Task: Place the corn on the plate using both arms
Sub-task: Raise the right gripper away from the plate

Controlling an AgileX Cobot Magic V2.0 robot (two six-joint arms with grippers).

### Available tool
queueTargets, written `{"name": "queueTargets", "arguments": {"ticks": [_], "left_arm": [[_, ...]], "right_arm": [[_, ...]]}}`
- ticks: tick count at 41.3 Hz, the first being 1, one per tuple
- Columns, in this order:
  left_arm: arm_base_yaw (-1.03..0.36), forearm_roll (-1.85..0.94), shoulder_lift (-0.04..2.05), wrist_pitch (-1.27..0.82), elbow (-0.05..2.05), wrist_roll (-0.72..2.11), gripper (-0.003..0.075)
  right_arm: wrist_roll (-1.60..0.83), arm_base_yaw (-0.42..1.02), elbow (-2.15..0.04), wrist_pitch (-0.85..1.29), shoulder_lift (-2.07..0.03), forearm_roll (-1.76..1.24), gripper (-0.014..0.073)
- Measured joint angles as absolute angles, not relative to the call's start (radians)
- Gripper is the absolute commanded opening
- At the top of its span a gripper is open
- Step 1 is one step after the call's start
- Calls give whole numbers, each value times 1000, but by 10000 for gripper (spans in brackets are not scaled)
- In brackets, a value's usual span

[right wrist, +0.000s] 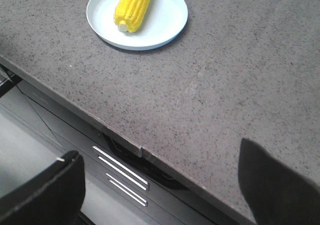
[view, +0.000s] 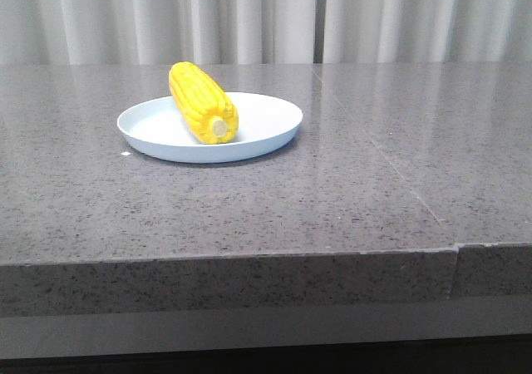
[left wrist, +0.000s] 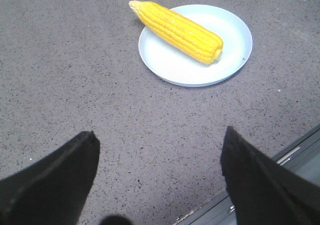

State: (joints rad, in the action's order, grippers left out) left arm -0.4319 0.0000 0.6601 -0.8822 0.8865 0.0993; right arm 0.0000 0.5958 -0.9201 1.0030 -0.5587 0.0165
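Left end effector (left wrist: pixel 159 177): two dark fingers (left wrist: pixel 55 180) spread wide apart, nothing between them, nothing touched. It hangs above the grey speckled bench (left wrist: pixel 75 75), close to the bench's near edge. The plate and corn lie well ahead of it, clear of both fingers.

Right end effector (right wrist: pixel 160 185): two dark fingers (right wrist: pixel 45 192) likewise set wide apart, holding nothing, touching nothing. It sits over the bench's front edge, one finger above the bench top and the other out past the edge, over the dark frame with pale metal bars (right wrist: pixel 122 172) below. The plate and corn lie well ahead of it and apart from it.

Corn (view: pixel 203 102): bright yellow cob with rows of kernels, lying on its side on the plate. In the front view its pale stub end faces the camera and rests inside the plate. In the left wrist view the tapered tip reaches out past the rim. No finger is in contact with it.

Plate (view: pixel 270 116): round, shallow, pale blue-white, low rim, flat on the bench. It carries the corn only.

Bench: grey speckled stone top with a thin seam running front to back. Pale curtains (view: pixel 249 17) hang behind it.
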Motion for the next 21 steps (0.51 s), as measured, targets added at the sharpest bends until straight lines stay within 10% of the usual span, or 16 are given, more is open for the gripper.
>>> {"name": "queueTargets", "arguments": {"ticks": [13,21], "left_arm": [[-432,0,660,-882,886,99,67],[-432,0,660,-882,886,99,-20]], "right_arm": [[0,596,-900,1005,-520,31,-15],[5,596,-900,1005,-520,31,-68]]}}
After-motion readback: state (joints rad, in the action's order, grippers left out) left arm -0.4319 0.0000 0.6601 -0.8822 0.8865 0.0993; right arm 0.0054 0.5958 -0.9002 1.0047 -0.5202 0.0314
